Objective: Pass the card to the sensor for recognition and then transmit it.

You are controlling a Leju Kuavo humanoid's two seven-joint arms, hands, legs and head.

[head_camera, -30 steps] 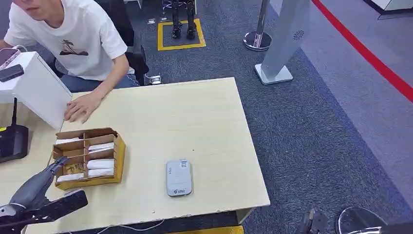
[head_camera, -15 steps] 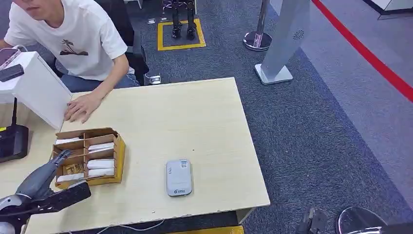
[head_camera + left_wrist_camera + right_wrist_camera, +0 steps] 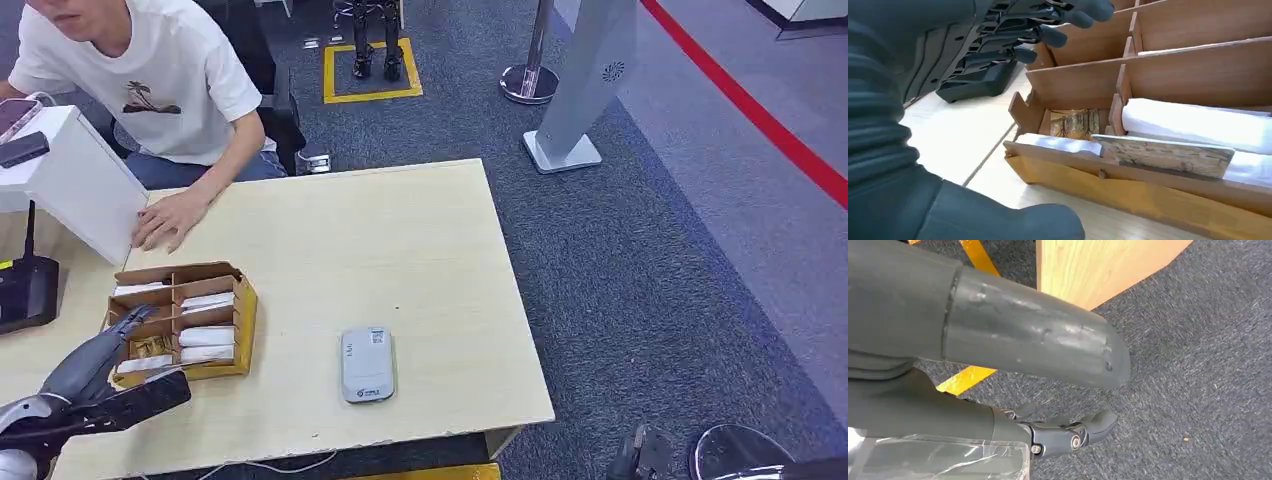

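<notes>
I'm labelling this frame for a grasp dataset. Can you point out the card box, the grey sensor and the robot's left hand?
card box point(image 3: 246, 318): head view, its yellow right wall.
grey sensor point(image 3: 367, 365): head view, middle of its top face.
left hand point(image 3: 100, 372): head view, middle of the hand.

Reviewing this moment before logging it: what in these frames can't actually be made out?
- Print on the grey sensor: too small in the head view.
- Far compartments of the card box: hidden by the left hand in the left wrist view.
- Right hand: fingers partly hidden behind its thumb in the right wrist view.
- Person's face: cut off by the edge.
</notes>
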